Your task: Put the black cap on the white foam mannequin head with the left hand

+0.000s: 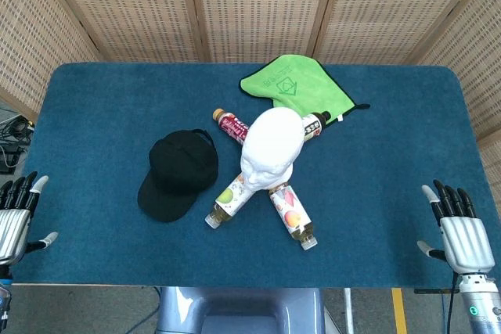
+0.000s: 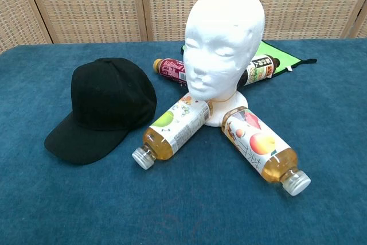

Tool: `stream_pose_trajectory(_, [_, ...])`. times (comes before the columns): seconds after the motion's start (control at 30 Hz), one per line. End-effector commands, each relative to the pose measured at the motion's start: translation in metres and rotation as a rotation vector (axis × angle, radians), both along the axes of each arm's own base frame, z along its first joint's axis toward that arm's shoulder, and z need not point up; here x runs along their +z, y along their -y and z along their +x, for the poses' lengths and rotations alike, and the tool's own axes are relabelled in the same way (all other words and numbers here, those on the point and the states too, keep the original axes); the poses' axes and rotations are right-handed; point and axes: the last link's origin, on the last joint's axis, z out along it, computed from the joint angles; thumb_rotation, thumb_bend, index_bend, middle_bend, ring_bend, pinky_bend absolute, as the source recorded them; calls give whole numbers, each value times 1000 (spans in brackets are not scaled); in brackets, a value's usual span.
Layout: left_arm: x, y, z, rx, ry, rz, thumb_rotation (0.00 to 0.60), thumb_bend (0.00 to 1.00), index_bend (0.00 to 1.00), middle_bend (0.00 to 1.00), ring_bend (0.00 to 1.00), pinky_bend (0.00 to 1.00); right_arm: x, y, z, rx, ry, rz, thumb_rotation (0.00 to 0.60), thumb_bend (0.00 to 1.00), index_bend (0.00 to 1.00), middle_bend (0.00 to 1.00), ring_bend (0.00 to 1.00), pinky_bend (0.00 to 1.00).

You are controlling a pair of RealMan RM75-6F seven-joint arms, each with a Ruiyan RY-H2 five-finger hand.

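While both hands, left hand point(image 1: 16, 213) and right hand point(image 1: 462, 232), hover spread and empty, black cap point(image 1: 178, 174) lies at 9 o'clock of foam mannequin head point(image 1: 270, 146)

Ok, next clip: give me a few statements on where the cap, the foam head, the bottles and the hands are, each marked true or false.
1. The black cap lies on the table, not on the white foam mannequin head. True.
2. The left hand grips the cap. False: it sits open near the table's edge, apart from the cap.
3. Four bottles lie on their sides around the mannequin head. True.
4. The green cloth covers the mannequin head. False: it lies flat behind the head.
5. The right hand holds a bottle. False: it is open and holds nothing.
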Motion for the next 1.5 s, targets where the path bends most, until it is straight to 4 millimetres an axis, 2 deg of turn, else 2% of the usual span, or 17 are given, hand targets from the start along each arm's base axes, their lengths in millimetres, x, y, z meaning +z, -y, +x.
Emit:
stream_pose_trajectory(0.03, [0,0,0,-1,0,-3,600,0,0,0,0,34,0,0,0,0,-1,0,600,50,81,0,0,0])
stream_pose_trajectory(0.87, [-5,-1,3,-17,5,-3,600,0,0,0,0,39,1,-2,1,1,2,-2,600,50,82,0,0,0])
stream_pose_trajectory(0.97, [-7,-1,4,-23,4,-5,600,0,0,0,0,82,1,-3,1,1,3,-2,600,50,84,0,0,0])
stream_pose_trajectory(1.07, [-12,-1,5,-33,-2,-4,600,0,0,13,69,216,1,-3,2,4,5,-2,600,50,87,0,0,0])
stream_pose_trajectory(1.17, [-17,-4,6,-49,-4,0,600,0,0,160,267,375,0,-4,2,5,4,2,600,50,93,0,0,0])
stream_pose_trajectory(1.33, [-33,-22,8,-107,-24,22,600,0,0,499,554,582,-1,-3,2,3,3,4,600,50,104,0,0,0])
stream_pose_trajectory(1.4, [-39,-29,9,-125,-28,21,600,0,3,583,614,628,0,-3,2,1,4,2,600,50,105,0,0,0])
stream_pose_trajectory(1.5, [-52,-39,12,-161,-35,5,600,48,32,653,662,664,0,-3,2,-3,6,0,600,50,107,0,0,0])
